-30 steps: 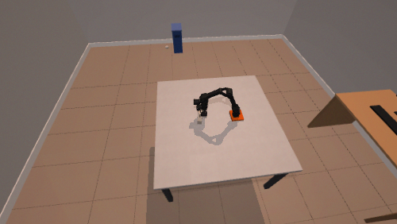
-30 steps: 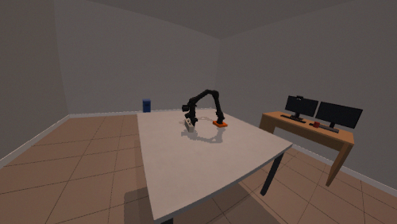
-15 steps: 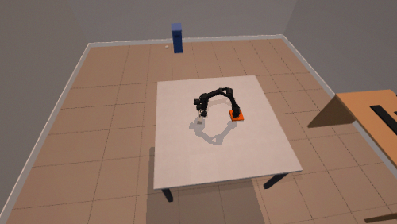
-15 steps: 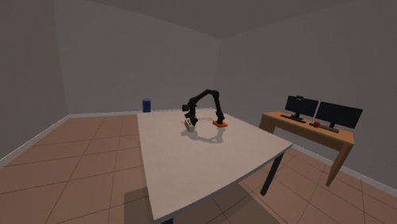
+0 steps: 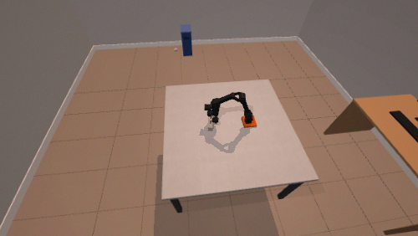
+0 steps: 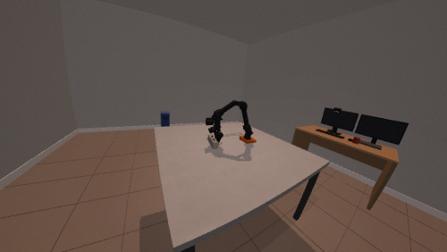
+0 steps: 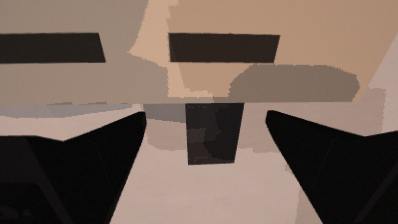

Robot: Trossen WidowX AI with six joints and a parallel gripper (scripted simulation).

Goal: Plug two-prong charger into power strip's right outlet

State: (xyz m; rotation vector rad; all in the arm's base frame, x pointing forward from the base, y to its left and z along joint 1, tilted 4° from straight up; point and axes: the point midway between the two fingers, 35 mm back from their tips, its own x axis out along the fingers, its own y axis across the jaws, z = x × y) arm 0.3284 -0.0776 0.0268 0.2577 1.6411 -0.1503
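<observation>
Fingers spread wide; a dark charger body [image 7: 214, 134] stands in the gap between them, touching neither, with open room on both sides in the wrist view. Directly ahead, the pale power strip [image 7: 100, 75] blocks forward travel; its two dark slots face the camera. In the top view the gripper [image 5: 212, 120] hangs low over the tabletop [image 5: 234, 167], with the arm's orange base [image 5: 249, 121] near on one side. The rest of the tabletop around it carries nothing visible that would bar passage.
</observation>
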